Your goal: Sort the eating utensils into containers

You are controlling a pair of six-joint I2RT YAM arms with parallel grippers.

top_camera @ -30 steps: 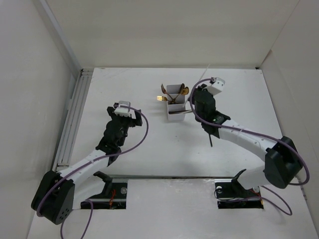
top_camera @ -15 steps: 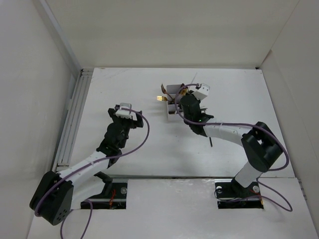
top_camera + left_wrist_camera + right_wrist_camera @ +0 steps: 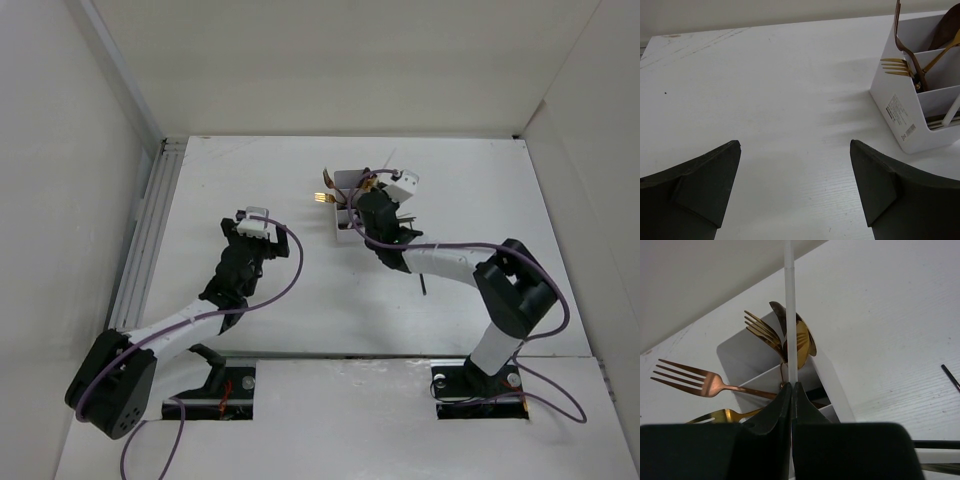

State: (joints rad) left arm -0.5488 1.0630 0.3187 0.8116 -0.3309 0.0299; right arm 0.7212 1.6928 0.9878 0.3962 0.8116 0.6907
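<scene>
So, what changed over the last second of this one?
The right gripper, shut on a white chopstick, swung left from beside the white divided box to over it, its elbow folding in. Nothing was taken or released. The left gripper barely moved and stayed open. The box, the forks in it and the dark chopstick on the table stayed put.

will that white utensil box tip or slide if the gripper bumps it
Probably slides easily: the box looks like thin plastic on a smooth table. It may tip too, since it stands upright and forks lean out over its rim.
</scene>
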